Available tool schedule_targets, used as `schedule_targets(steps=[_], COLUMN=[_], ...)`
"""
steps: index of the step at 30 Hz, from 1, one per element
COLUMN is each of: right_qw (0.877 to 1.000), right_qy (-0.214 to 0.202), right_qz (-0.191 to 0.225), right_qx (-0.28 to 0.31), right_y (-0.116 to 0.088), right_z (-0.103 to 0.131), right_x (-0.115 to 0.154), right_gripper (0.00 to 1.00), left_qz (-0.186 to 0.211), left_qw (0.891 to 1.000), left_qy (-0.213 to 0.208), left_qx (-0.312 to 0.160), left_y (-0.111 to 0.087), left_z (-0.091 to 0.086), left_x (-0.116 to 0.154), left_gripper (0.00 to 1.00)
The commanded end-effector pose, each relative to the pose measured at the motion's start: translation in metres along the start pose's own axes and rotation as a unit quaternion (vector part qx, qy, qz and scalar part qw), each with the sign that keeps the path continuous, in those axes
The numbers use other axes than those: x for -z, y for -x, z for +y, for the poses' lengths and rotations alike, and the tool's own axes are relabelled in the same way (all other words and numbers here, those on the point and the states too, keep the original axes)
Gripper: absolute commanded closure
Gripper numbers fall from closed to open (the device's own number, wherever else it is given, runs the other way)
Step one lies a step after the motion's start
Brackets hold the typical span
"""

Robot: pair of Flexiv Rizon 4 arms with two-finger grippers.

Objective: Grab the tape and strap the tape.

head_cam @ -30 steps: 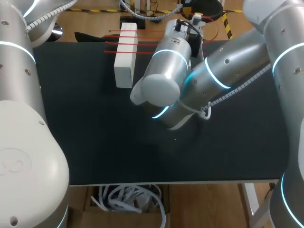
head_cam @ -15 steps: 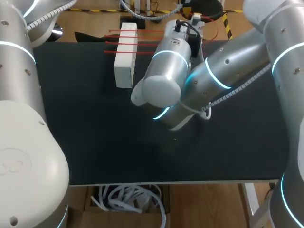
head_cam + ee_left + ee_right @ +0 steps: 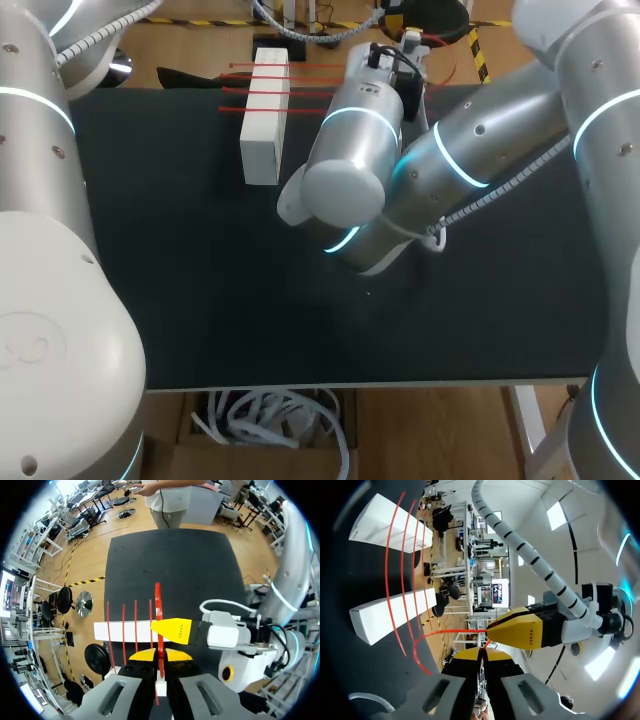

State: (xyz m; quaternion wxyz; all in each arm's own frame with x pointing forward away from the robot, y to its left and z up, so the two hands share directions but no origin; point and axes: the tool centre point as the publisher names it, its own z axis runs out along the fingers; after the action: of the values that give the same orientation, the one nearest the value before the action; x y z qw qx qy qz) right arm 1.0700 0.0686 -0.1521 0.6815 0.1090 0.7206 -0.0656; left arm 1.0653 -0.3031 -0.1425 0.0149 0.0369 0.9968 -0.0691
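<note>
A long white box [image 3: 262, 130] lies at the far side of the black table, with several thin red tape strips [image 3: 300, 90] laid across it. My right arm reaches over the table's middle, and its gripper [image 3: 393, 55] is just right of the box at the far edge. In the right wrist view the right gripper [image 3: 482, 652] is shut on a red tape strand [image 3: 450, 631] that runs to the box [image 3: 395, 612]. The left gripper [image 3: 160, 655] is shut on the same kind of red tape [image 3: 157, 605], just over the box [image 3: 120, 629]. The two grippers cross at right angles, tips nearly touching.
My right arm's elbow [image 3: 345, 195] hangs over the middle of the black table [image 3: 180, 280]. The left arm's body [image 3: 45, 250] fills the left side of the head view.
My right arm's elbow has drifted slightly to the right. Both grippers stay shut on the tape, and the box has not moved.
</note>
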Motion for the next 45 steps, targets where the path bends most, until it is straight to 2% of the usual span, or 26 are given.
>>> schedule_targets(steps=[1,4,5,6,7,8,9,12,17,26,31,36,38,40,45], right_qw=[1.000,1.000,1.000,1.000,1.000,1.000,1.000,1.000,0.999,0.997,0.995,0.993,0.992,0.990,0.989], right_qy=[0.000,-0.002,-0.002,-0.001,-0.001,0.000,0.000,0.003,0.022,0.066,0.086,0.088,0.095,0.104,0.102], right_qz=[0.009,0.010,0.011,0.012,0.012,0.012,0.012,0.014,0.023,0.040,0.053,0.078,0.079,0.085,0.088], right_qx=[-0.001,-0.001,-0.001,-0.001,-0.001,-0.001,0.001,0.005,0.012,0.019,0.024,0.031,0.040,0.053,0.058], right_y=[0.004,0.004,0.004,0.004,0.004,0.004,0.003,0.002,0.000,-0.004,-0.008,-0.020,-0.023,-0.029,-0.032], right_z=[-0.001,-0.002,-0.002,-0.002,-0.003,-0.003,-0.004,-0.008,-0.013,-0.028,-0.049,-0.082,-0.093,-0.108,-0.136], right_x=[0.000,0.000,0.000,0.000,0.000,0.000,0.001,0.001,0.008,0.027,0.034,0.031,0.030,0.027,0.011], right_gripper=[0.58,0.55,0.46,0.31,0.51,0.61,0.62,0.55,0.52,0.53,0.51,0.51,0.55,0.58,0.57], left_qz=[0.002,0.002,0.002,0.002,0.002,0.002,0.002,0.002,0.002,0.002,0.002,0.002,0.002,0.002,0.002], left_qw=[1.000,1.000,1.000,1.000,1.000,1.000,1.000,1.000,1.000,1.000,1.000,1.000,1.000,1.000,1.000], left_qy=[0.002,0.002,0.002,0.002,0.002,0.002,0.002,0.002,0.002,0.002,0.002,0.002,0.002,0.002,0.002], left_qx=[0.000,0.000,0.000,0.000,0.000,0.000,0.000,0.000,0.000,0.000,0.000,0.000,0.000,0.000,0.000], left_y=[0.001,0.001,0.001,0.001,0.001,0.001,0.001,0.001,0.001,0.001,0.001,0.001,0.001,0.001,0.001], left_z=[-0.001,-0.001,-0.001,-0.001,-0.001,-0.001,-0.001,-0.001,-0.001,-0.001,-0.001,-0.001,-0.001,-0.001,-0.001], left_x=[0.001,0.001,0.001,0.001,0.001,0.001,0.001,0.001,0.001,0.001,0.001,0.001,0.001,0.001,0.001], left_gripper=[1.00,1.00,1.00,1.00,1.00,1.00,1.00,1.00,1.00,1.00,1.00,1.00,1.00,1.00,1.00])
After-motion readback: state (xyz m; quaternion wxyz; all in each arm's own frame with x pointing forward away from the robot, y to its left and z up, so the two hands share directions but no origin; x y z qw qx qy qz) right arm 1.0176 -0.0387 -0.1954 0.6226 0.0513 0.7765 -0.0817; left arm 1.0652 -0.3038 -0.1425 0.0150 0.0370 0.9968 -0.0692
